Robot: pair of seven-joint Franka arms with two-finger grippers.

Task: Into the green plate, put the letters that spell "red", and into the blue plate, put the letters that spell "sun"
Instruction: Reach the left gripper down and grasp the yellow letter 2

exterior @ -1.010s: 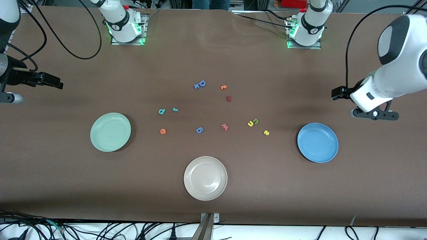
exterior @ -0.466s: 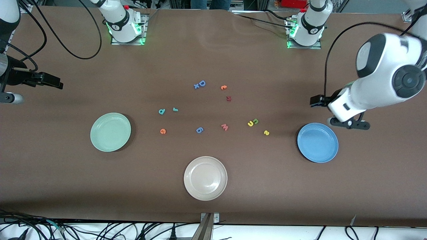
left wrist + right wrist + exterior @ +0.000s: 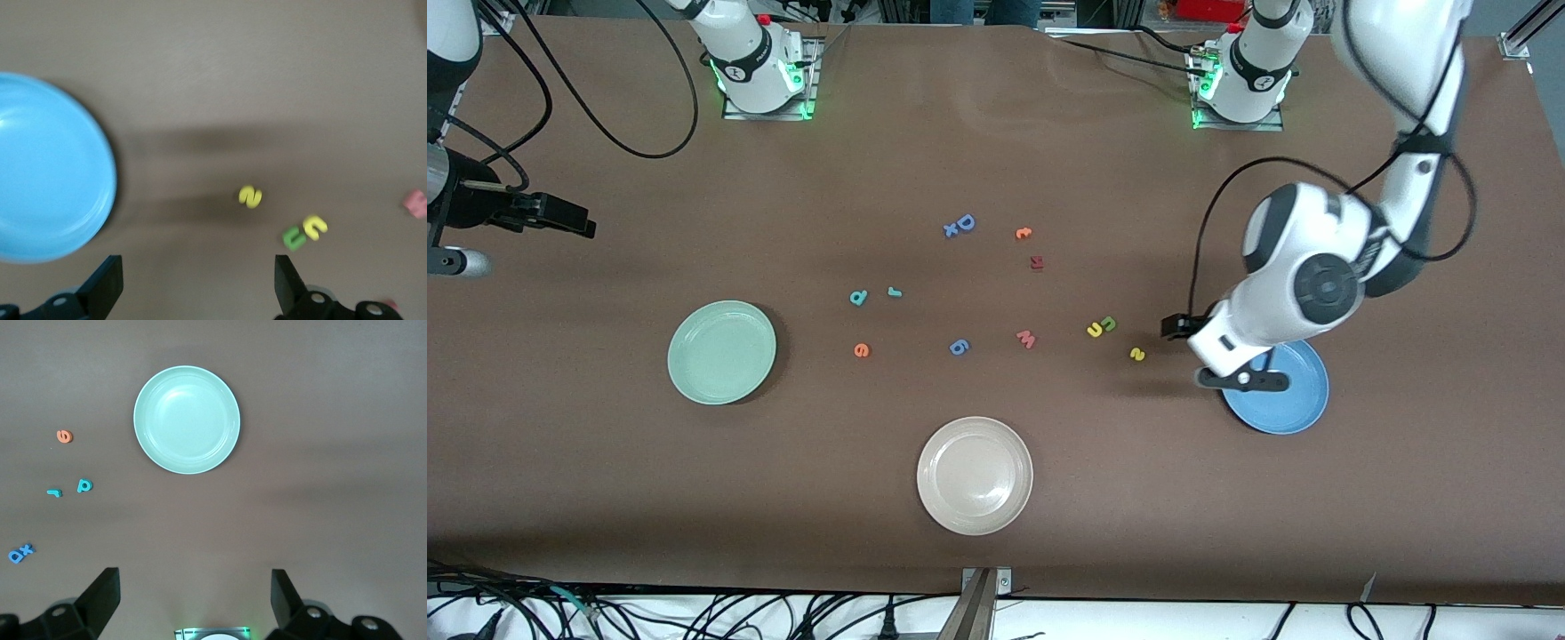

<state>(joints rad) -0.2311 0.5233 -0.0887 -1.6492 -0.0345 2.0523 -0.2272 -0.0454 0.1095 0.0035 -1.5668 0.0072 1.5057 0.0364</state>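
Yellow s [image 3: 1136, 354] lies beside the blue plate [image 3: 1294, 409]; yellow u [image 3: 1095, 330] touches green n [image 3: 1109, 323] (pink w [image 3: 1025, 339] nearby).

A broad brown worktop [image 3: 996, 498] fills the frame. At middle-left sits a round pale mint-green plate [image 3: 721, 352], at lower centre a round beige-white plate [image 3: 975, 476], at middle-right a round medium-blue plate [image 3: 1285, 391]. Small foam letters lie scattered at centre: a blue capital "D" [image 3: 965, 222], teal "r" [image 3: 894, 292], teal "d" [image 3: 858, 298], orange "e" [image 3: 861, 350], pink "w" [image 3: 1026, 339], yellow "u" [image 3: 1094, 330] touching green "n" [image 3: 1109, 324], and yellow "s" [image 3: 1136, 354].
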